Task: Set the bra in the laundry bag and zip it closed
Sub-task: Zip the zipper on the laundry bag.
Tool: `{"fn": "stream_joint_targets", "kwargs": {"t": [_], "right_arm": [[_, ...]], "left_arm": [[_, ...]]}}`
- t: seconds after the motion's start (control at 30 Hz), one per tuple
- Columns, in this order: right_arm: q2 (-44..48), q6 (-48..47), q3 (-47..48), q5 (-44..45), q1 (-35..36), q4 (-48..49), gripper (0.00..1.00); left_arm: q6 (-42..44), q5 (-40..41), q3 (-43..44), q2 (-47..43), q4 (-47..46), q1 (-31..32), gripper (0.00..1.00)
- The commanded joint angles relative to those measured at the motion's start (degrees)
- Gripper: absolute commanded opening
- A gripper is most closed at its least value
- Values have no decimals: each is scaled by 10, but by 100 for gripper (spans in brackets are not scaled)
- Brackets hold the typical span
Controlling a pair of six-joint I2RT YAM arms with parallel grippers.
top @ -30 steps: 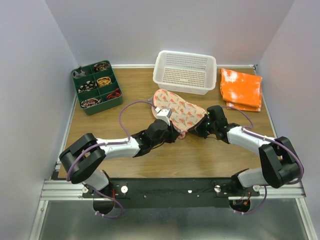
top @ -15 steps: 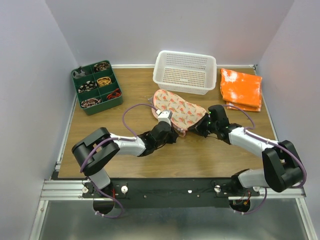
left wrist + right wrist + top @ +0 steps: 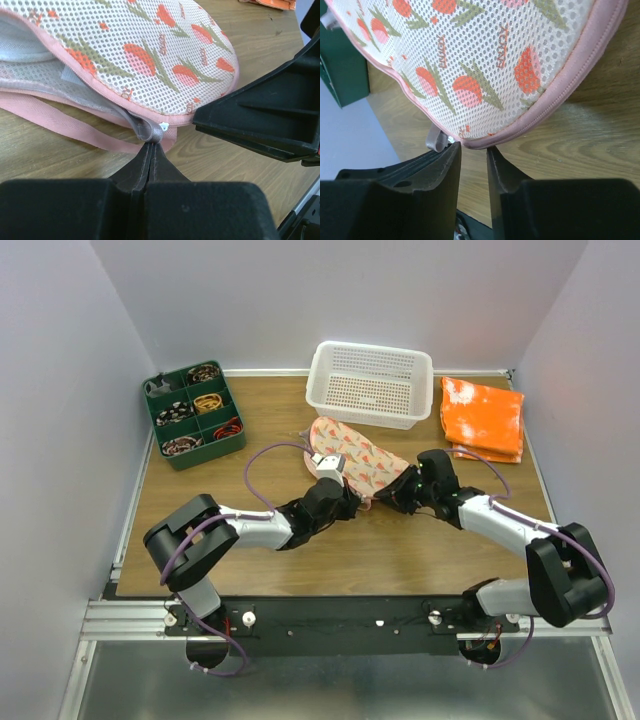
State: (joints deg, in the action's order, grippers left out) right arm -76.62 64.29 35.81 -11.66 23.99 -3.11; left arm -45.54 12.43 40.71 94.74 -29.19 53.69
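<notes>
Jaws at laundry bag [image 3: 360, 458], basket [image 3: 368, 412] behind

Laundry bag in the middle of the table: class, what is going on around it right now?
Both arms are working on the laundry bag. The left gripper is shut on the grey fabric edge band at the bag's near rim, and the zipper is open along one side. The right gripper sits at the pink rim with its jaws slightly apart, not clamping it. The bag lies on the table, not yet zipped closed.
</notes>
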Motion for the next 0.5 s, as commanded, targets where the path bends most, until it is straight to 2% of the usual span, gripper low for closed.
{"fn": "stream_joint_targets", "kwargs": {"t": [0.0, 0.13, 0.17, 0.27, 0.47], "right_arm": [[-3, 3, -4, 6, -1, 0, 47], [-22, 9, -2, 20, -2, 7, 51], [-26, 13, -3, 22, -2, 10, 56], [-41, 36, -17, 23, -2, 27, 56], [-47, 109, -77, 33, -1, 139, 56]], "left_arm": [[1, 13, -3, -7, -13, -1, 1], [2, 11, -17, -28, -7, -1, 1], [2, 11, -18, -36, -6, -1, 1], [5, 10, -21, -48, -3, -1, 1], [18, 15, -18, -56, 6, -1, 1]]}}
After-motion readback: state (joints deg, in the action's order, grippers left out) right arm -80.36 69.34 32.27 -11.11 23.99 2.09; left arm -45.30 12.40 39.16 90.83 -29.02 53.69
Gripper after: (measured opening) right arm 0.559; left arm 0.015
